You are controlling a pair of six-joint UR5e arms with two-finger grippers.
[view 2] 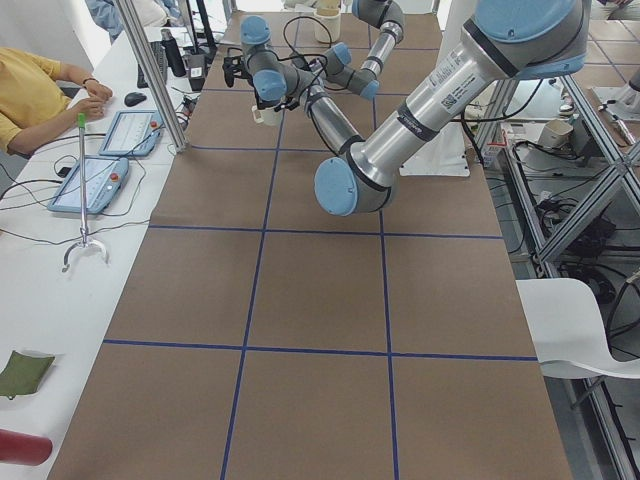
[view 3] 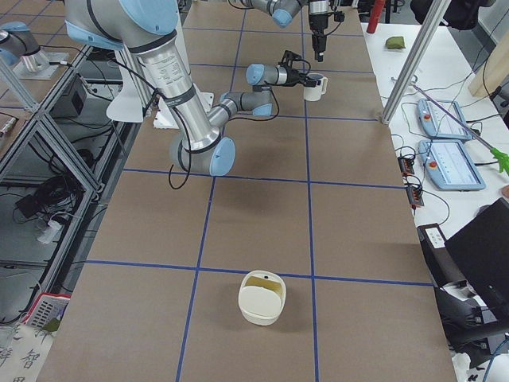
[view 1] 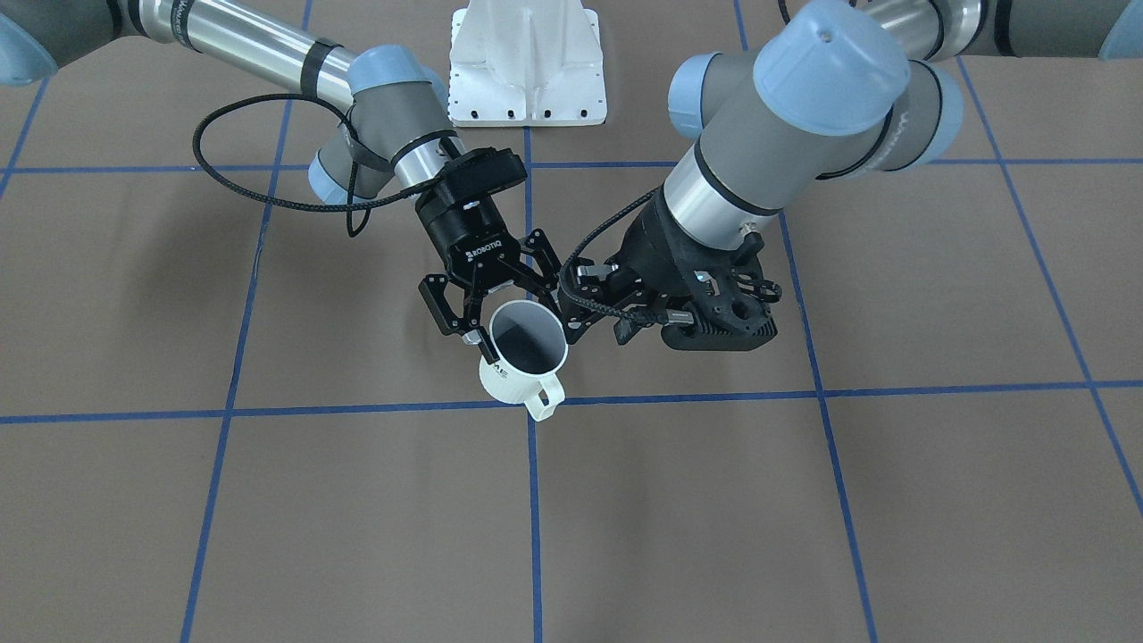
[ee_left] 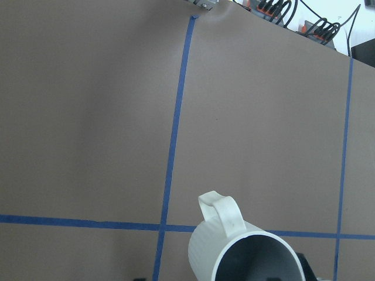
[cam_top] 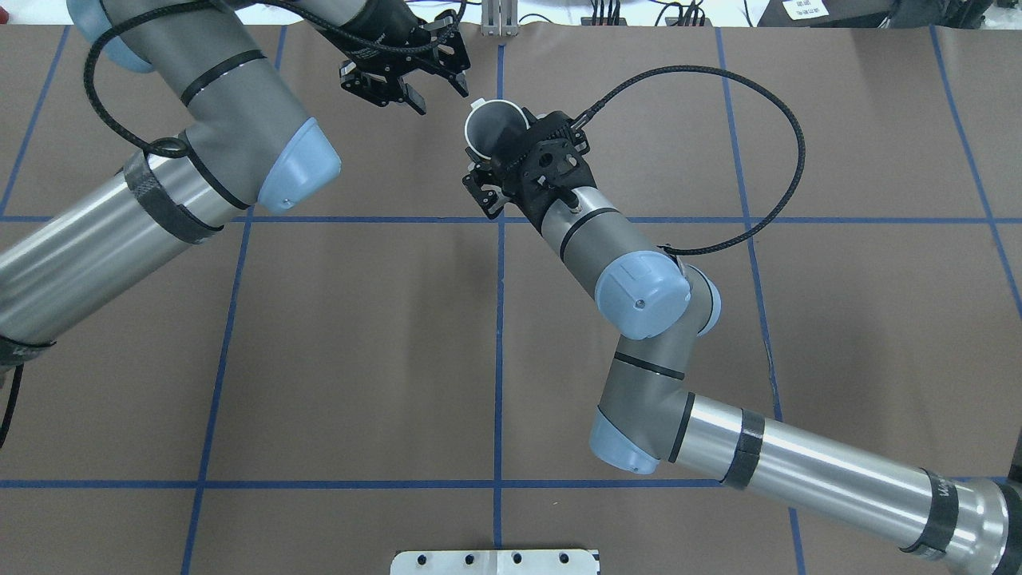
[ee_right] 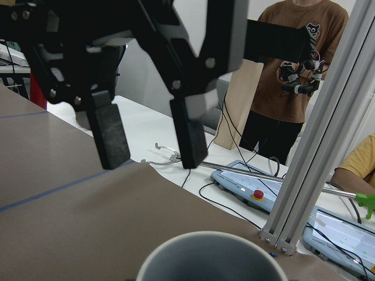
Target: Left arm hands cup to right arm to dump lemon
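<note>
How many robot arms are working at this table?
2. The right arm holds the cup; the left arm comes in opposite, its gripper open just beside the cup.

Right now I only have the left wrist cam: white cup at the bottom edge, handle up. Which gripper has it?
Observer: The right gripper grips the cup, which is tilted and clear of the table.
Operator: And the left one?
Observer: The left gripper is open and apart from the cup. The right wrist view shows nothing between its fingers.
Operator: Lemon inside?
Observer: Cannot tell. The front view shows only a dark interior, and no lemon is in sight in any view.
Operator: Anything to dump into?
Observer: A white container sits on the table toward the robot's right end, far from the cup.
</note>
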